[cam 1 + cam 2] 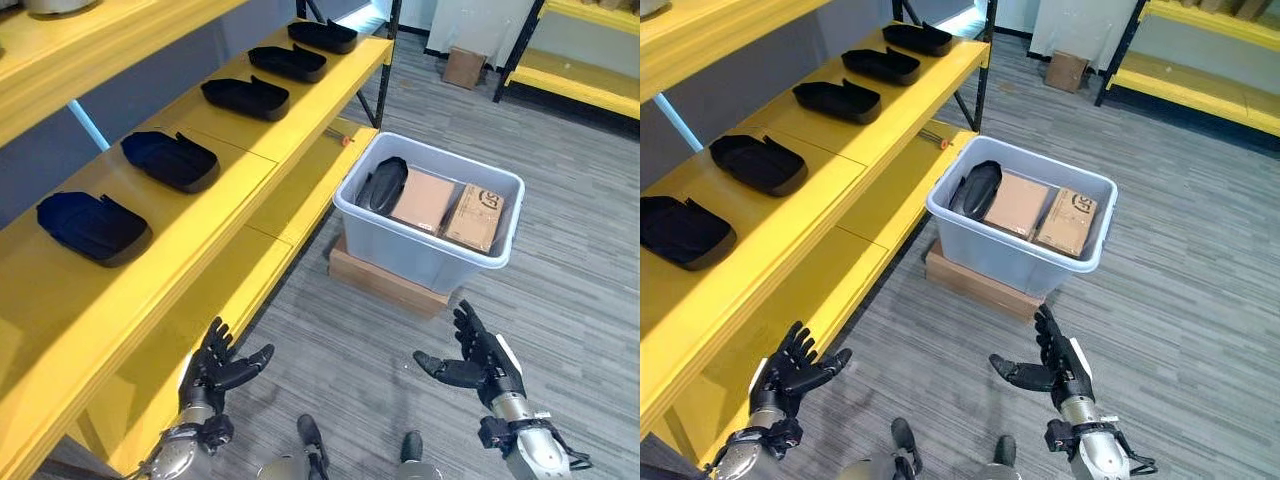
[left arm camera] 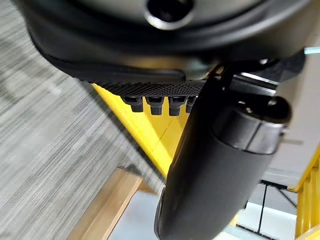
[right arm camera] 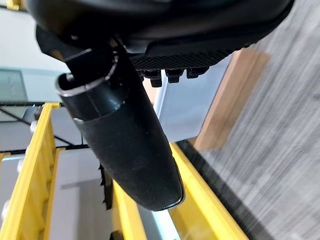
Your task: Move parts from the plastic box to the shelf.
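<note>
Left hand (image 1: 215,372): low in the head views, just in front of the lower yellow shelf board, fingers spread and straight, thumb out, holding nothing. Right hand (image 1: 485,365): low on the opposite side, above the grey striped carpet floor (image 1: 580,250), fingers likewise extended and parted, thumb pointing inward, palm empty. The two hands are well apart, with bare floor between them.

Ahead of the hands, nearer the right one, stands the translucent grey plastic box (image 1: 425,255), resting on a flat brown cardboard slab (image 1: 385,280) and set just beside the shelf's lower board. Inside it, one black moulded plastic part (image 1: 383,185) leans against the wall nearest the shelf; two brown cardboard cartons (image 1: 450,208) lie side by side next to it.

The yellow metal shelf (image 1: 225,195) runs along the robot's left. Its middle board carries five black moulded parts (image 1: 170,160) in a row, spaced apart, none touching.

A small brown cardboard box (image 1: 465,67) sits on the floor far back, near a second yellow rack (image 1: 580,75).
</note>
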